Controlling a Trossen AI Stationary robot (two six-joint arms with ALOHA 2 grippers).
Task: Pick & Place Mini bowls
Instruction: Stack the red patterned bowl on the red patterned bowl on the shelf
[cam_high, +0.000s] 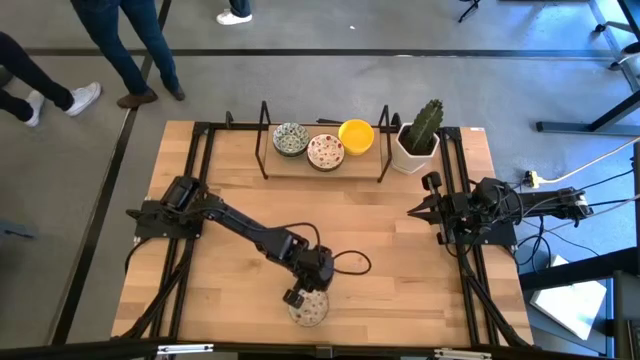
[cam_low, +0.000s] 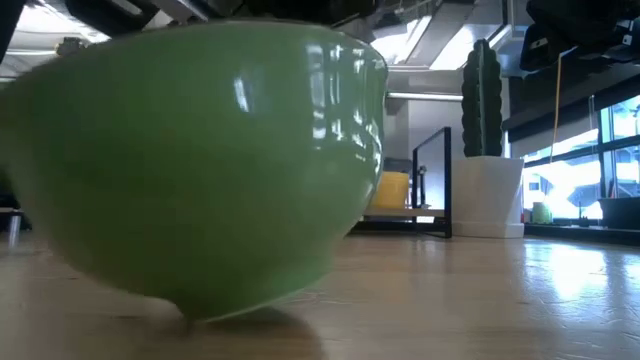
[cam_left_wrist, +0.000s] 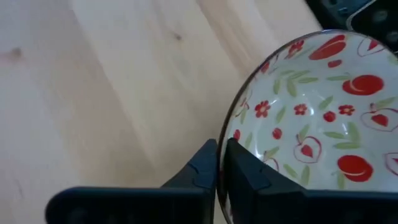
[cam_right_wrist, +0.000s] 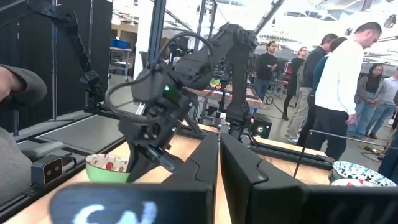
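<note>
Mini bowls: four are visible on the table. Three stand in a row at the far edge, between two dark upright frame bars: one with a green-blue pattern, one white with red-pink speckles, and one plain yellow. Whether any of these is a stack of several cannot be told from above. The fourth, the near bowl, is at the table's near edge; it is white inside with red fruit and flower motifs and green outside. It is empty. In the low view it fills most of the frame and is held tilted, its foot not flat on the wood.

The left pincer is closed on the rim of the near bowl: in the left wrist view its two dark fingers stand pressed together, one outside the rim and one inside. The right pincer is closed and holds nothing, poised at the right side of the table, well apart from all bowls.

One white pot with a green cactus stands just beside the yellow bowl, at the far right corner. People stand in the room beyond the table.
</note>
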